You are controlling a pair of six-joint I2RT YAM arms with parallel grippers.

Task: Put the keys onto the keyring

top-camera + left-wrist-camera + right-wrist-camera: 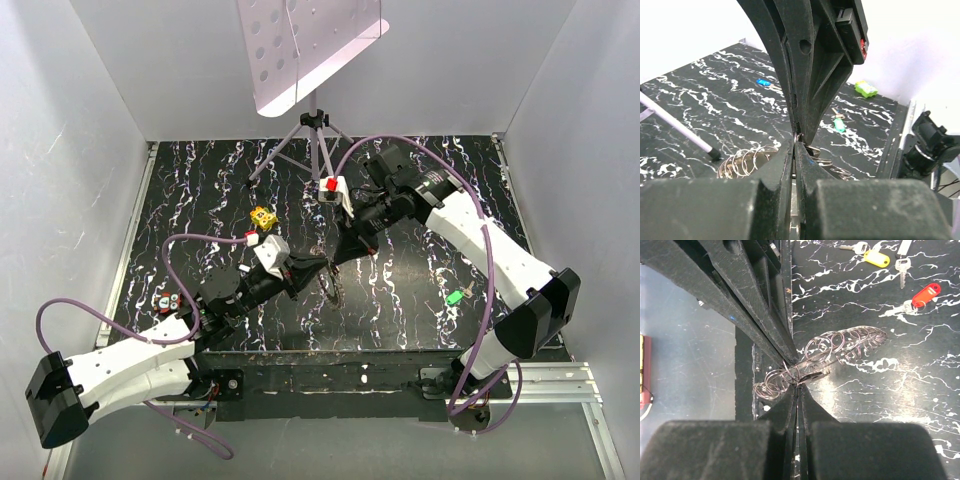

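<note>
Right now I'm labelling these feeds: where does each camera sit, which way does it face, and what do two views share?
Top external: above and behind the bases, facing down at the marbled table; both arms show.
Left wrist: on the left arm, facing along its shut left gripper at the keyring; the right gripper fills the top.
Right wrist: on the right arm, facing down along the shut right gripper at the table; the left gripper shows upper left.
Shared: both wrist views show the keyring where the grippers meet.
</note>
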